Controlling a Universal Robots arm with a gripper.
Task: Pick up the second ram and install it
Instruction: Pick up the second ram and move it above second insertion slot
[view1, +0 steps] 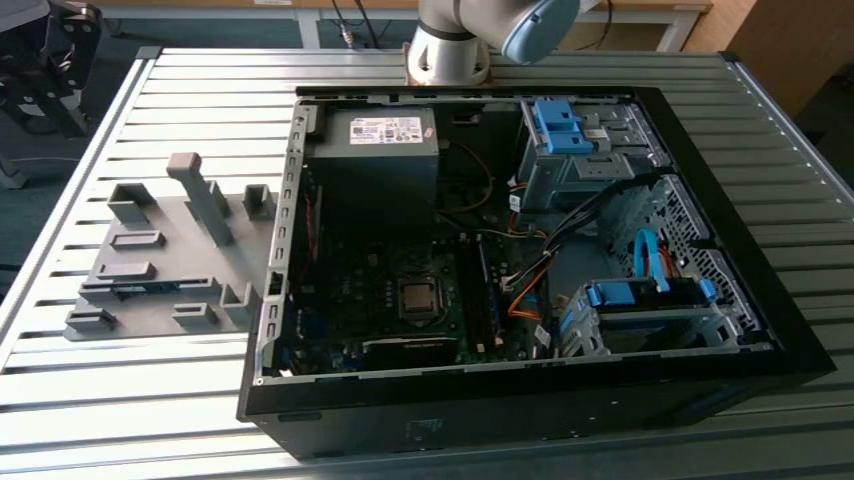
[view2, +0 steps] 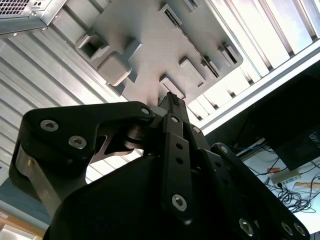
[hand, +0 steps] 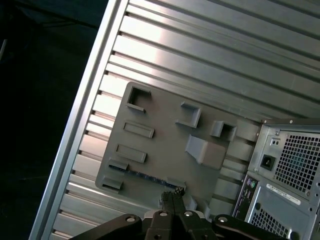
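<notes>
In the exterior view the arm (view1: 451, 50) shows as a pale grey base column standing upright at the far edge, with a blue-grey joint cap (view1: 541, 24) leaning off it toward the exterior view's right. In both wrist views the black gripper (view2: 170, 102) (hand: 170, 198) points away from the cameras and downward, its bolted linkage bars (view2: 80, 132) spreading wide to either side of the centre. Its two slim fingers (hand: 164, 201) lie pressed together tip to tip, with nothing seen between them.
</notes>
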